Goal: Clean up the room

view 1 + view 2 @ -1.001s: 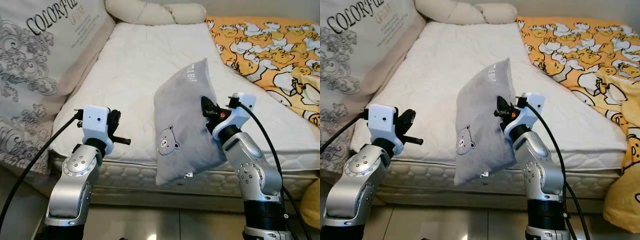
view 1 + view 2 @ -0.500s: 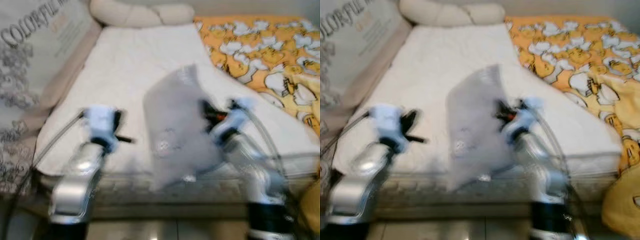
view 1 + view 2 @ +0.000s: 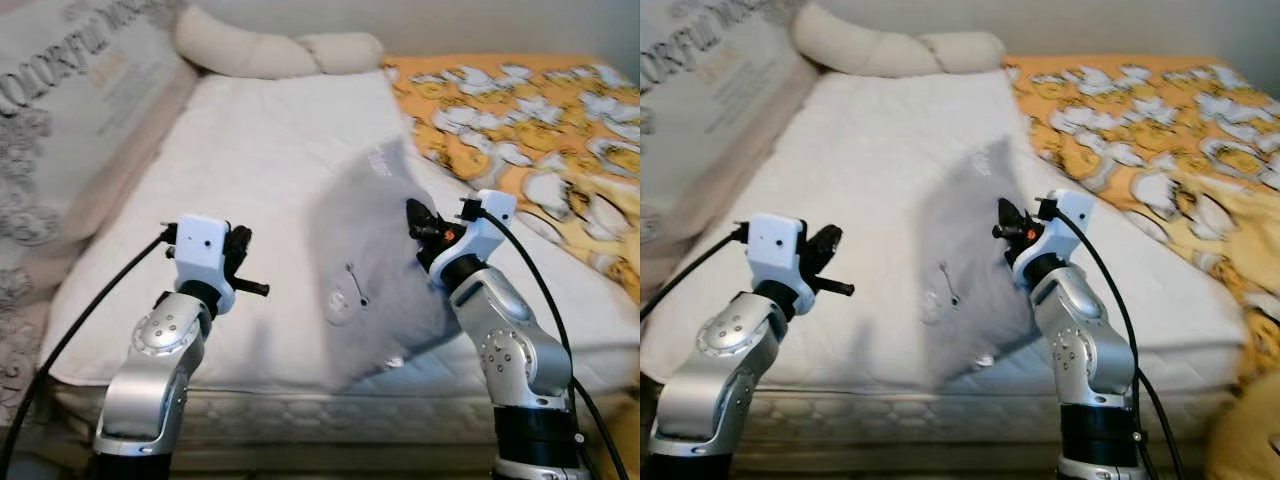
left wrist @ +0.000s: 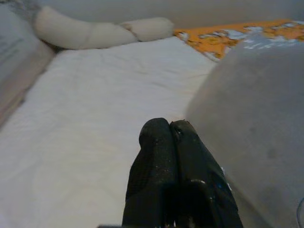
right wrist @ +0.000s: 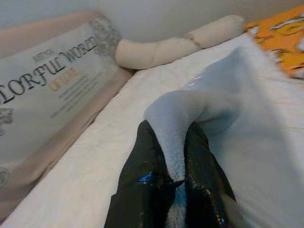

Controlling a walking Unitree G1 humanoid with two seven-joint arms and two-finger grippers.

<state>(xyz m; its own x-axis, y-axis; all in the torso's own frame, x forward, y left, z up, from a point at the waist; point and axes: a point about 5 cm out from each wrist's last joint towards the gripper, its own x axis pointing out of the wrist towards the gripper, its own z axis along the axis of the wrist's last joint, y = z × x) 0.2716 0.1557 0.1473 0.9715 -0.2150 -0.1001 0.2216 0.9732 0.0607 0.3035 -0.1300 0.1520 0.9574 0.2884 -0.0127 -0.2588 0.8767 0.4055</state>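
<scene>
The grey pillow (image 3: pixel 375 270) hangs over the near half of the mattress (image 3: pixel 250 170), lifted by one edge, probably so it can be carried up the bed. The right gripper (image 5: pixel 173 161) pinches a fold of that edge. The left gripper (image 4: pixel 170 142), fingers pressed together, hovers empty beside it.

A white mattress (image 3: pixel 260 150) bears a long cream bolster (image 3: pixel 270 52) and an orange patterned blanket (image 3: pixel 540 110).

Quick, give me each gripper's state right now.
Left gripper: shut, holding nothing.
Right gripper: shut on the grey pillow.
</scene>
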